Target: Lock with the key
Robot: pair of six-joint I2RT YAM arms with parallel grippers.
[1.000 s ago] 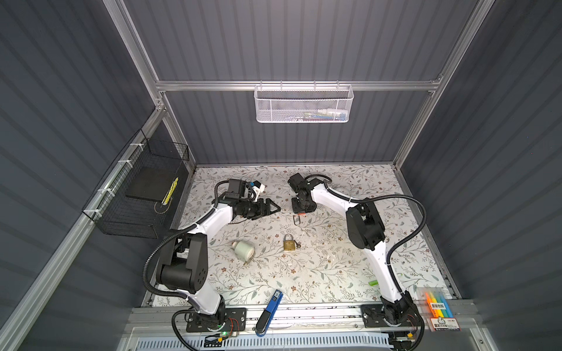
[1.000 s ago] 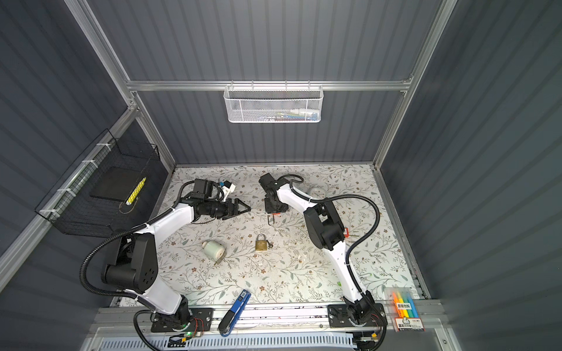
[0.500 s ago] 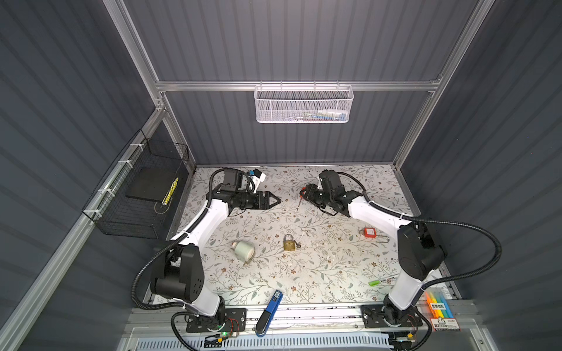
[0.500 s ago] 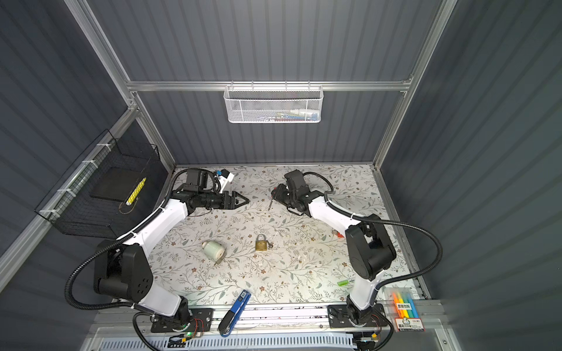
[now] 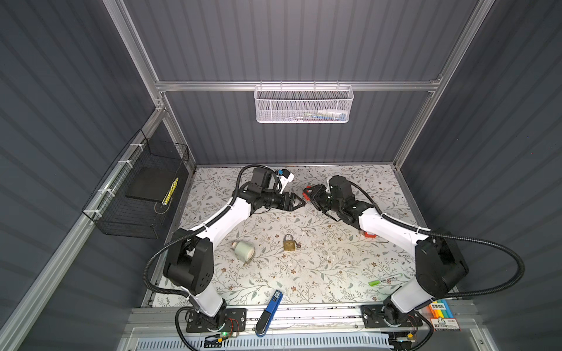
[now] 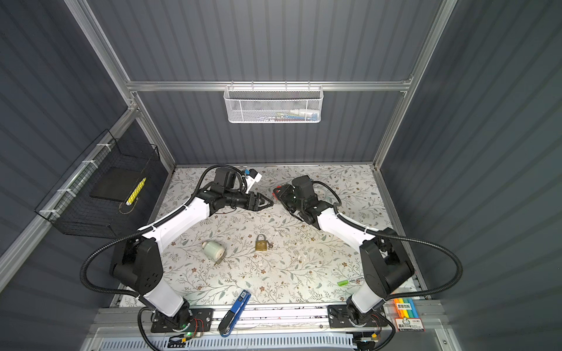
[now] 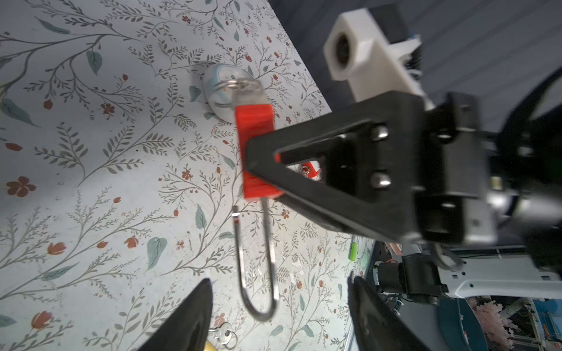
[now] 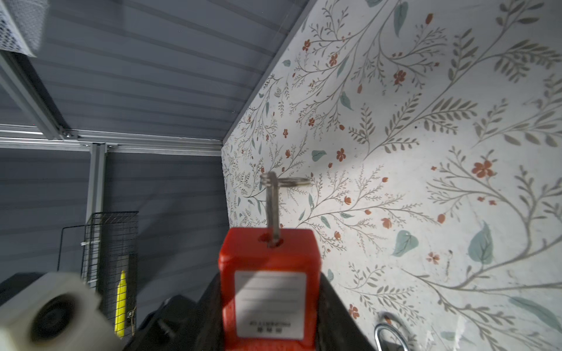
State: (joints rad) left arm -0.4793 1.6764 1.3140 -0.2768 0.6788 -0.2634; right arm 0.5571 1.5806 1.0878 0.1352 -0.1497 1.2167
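Your right gripper (image 5: 310, 194) is clamped on the red padlock (image 7: 255, 152), held above the table (image 5: 334, 267) at rear centre. Key (image 8: 272, 209) sits in keyhole, shackle (image 7: 258, 273) sprung open. Your left gripper (image 5: 301, 202) faces it, jaws apart, holding nothing.

— Overhead pair?
— Set high above the aluminium front rail (image 5: 307, 313), tilted down toward the grey ribbed back wall (image 5: 289, 146). Far enough off to take in the whole floral-printed white table mat (image 5: 304, 267) in both top views, plus the white wire-mesh basket (image 6: 273, 104) hung up there. Nearly the same picture twice, shifted slightly sideways.
— Left wrist?
— Very near, facing across the mat at the red plastic padlock (image 7: 254, 127) and the opposite arm's white plastic camera housing (image 7: 359, 51).
— Right wrist?
— Right behind the same padlock (image 8: 269, 288), aimed toward the black wire side basket (image 8: 109, 243).
— Shared?
— Padlock and mat, in all four.
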